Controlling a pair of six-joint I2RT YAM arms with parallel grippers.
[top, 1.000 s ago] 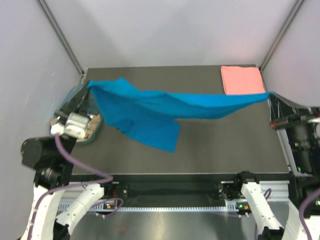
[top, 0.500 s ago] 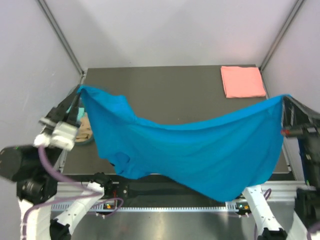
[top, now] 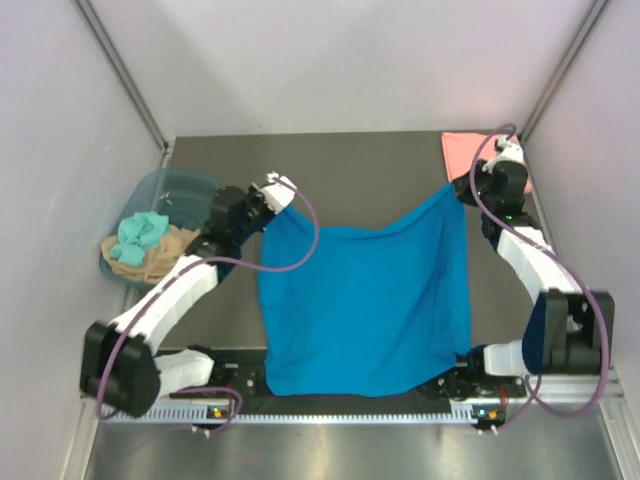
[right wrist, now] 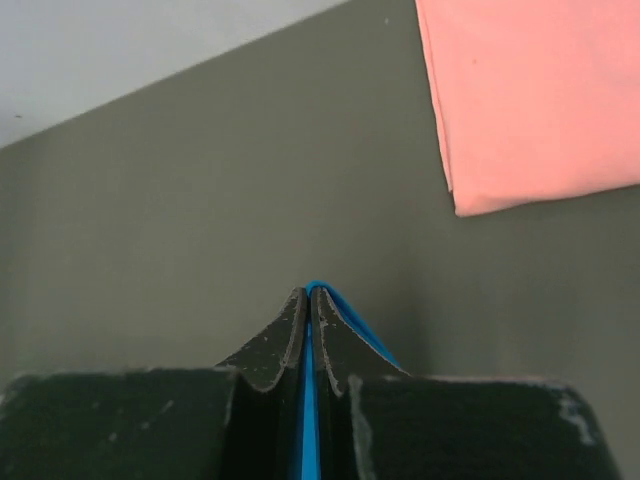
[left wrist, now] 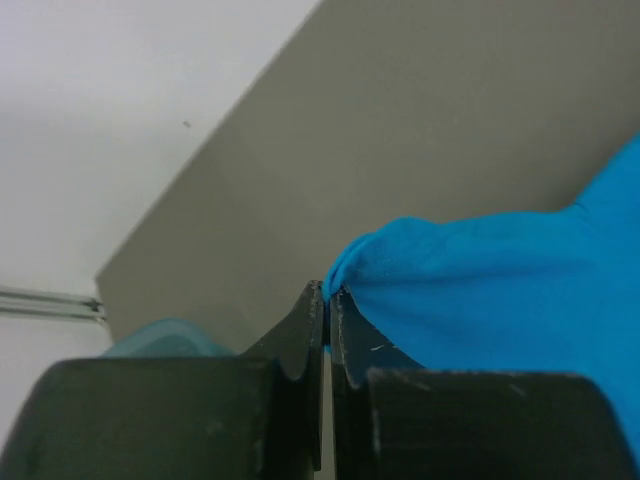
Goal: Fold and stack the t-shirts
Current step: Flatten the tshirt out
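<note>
Blue t-shirt [top: 365, 305] sits mid-frame in the top view, spread mostly flat over the dark table [top: 350, 165]. Its lower edge reaches the rail [top: 340, 402] at the bottom of the frame, between the two arm bases. The top edge sags a little between the two upper corners.

We see the left gripper [left wrist: 326, 295] clamped on the shirt's upper-left corner. In the left wrist view the fingers are pressed together with a bunched fold of blue cloth pinched at the tips and spilling to the right of the frame.

We see the right gripper [right wrist: 307, 295] clamped on the upper-right corner. In the right wrist view a thin line of blue runs between the closed fingers and loops just past the tips.

Pink t-shirt [right wrist: 530, 100] lies folded flat in the upper right corner of the table, near the right gripper but not touching it. In the top view the right arm covers part of it.

Translucent tub [top: 165, 190] sits at the left edge of the top view, beside the left arm. It holds a crumpled teal cloth [top: 140, 232] on top of a tan cloth [top: 150, 265]. We can't tell what those garments are.
</note>
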